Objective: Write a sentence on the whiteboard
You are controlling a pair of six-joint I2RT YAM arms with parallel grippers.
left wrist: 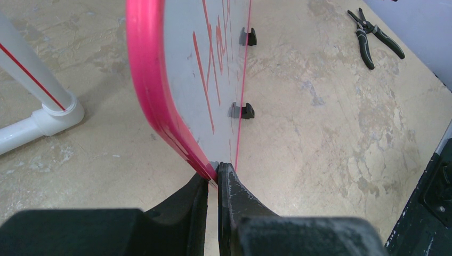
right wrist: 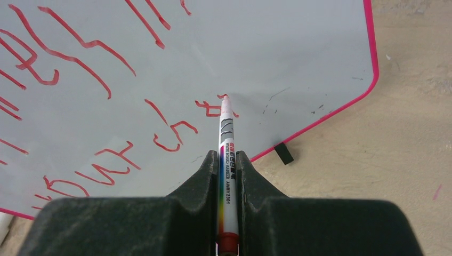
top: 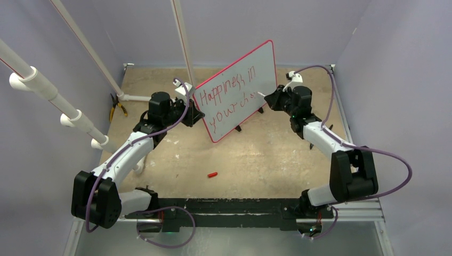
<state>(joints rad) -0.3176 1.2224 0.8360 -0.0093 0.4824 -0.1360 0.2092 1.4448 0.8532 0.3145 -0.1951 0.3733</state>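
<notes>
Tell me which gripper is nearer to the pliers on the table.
Left. The left gripper, shut on the whiteboard's left edge, sits on the pliers' side of it. The right gripper holds a marker at its opposite end, farther off.

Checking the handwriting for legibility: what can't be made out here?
- Top view: end of the sentence, too small.
- Left wrist view: most lettering, since the whiteboard is seen nearly edge-on.
- Right wrist view: the stroke under the marker tip; the words' start, cut off by the left edge.

Your red-rimmed whiteboard (top: 258, 61) stands on its black feet; the sentence (top: 226, 98) — red, two slanted lines — reads "Happiness in your cho"
</notes>
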